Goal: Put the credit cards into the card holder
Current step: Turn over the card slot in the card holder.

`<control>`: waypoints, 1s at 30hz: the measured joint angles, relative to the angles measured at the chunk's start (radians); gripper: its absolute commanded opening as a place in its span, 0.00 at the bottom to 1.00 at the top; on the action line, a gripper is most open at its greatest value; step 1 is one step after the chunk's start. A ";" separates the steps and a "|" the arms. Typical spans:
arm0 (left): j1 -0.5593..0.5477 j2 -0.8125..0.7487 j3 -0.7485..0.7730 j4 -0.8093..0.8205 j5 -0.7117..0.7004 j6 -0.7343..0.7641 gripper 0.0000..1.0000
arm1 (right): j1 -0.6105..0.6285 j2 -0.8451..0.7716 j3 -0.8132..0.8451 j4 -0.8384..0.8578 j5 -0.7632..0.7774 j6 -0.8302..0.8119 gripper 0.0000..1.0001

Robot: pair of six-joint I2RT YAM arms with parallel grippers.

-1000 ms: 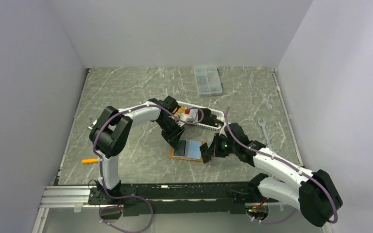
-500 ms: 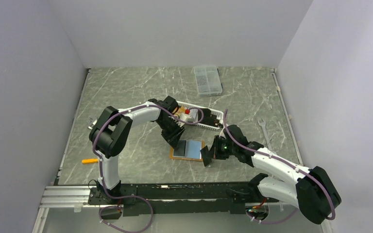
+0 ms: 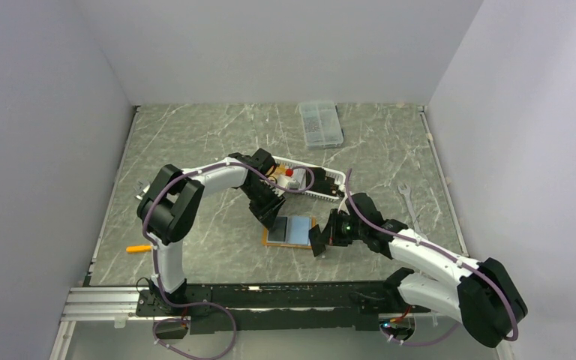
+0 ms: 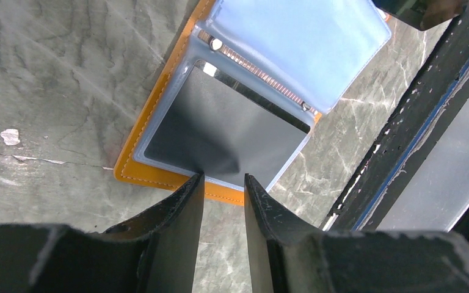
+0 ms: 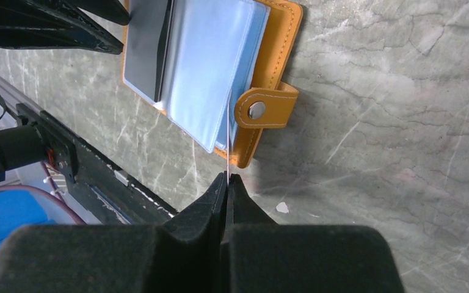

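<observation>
**Item:** card holder (image 3: 291,231) — an orange folding wallet, lying opened flat on the grey marbled table (image 3: 195,142). It sits between the two grippers, on the arms' side of the white basket (image 3: 311,182). The inside is pale blue, with clear sleeves bound along a ringed spine. A snap tab (image 5: 262,108) projects from the edge on the right arm's side.

**Contents:** one black card (image 4: 232,134), glossy, seated in the sleeve on the half nearer the left arm. A second black card is in the right gripper.

**Left gripper** (image 4: 223,180): poised over the holder's orange outer border, jaws parted by a narrow gap with nothing between them. The seated black card lies straight ahead of the tips. Its near edge is just beyond them and runs across the line of the fingers. The spine lies further on, parallel to that edge.

**Right gripper** (image 5: 227,180): jaws pressed together on a black card, seen edge-on. The card runs from the tips toward the stack of sleeves beside the snap tab. The view from above shows that it is a black card, not a sleeve page.

**Governing relation:** the left arm is nearer the seated black card, the right nearer the free sleeves. A push to seat the card deeper would likely run from the left fingers toward the spine — provided the right keeps its card clear.
</observation>
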 measured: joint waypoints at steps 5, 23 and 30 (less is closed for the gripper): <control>0.000 -0.004 -0.004 0.004 -0.001 0.000 0.36 | 0.000 -0.003 0.000 0.007 -0.007 0.001 0.00; -0.001 -0.008 -0.005 0.004 0.011 0.001 0.37 | 0.000 -0.048 0.001 0.023 -0.036 0.012 0.00; 0.033 -0.021 -0.005 -0.005 0.079 0.016 0.36 | 0.001 0.066 0.023 0.125 -0.090 0.034 0.00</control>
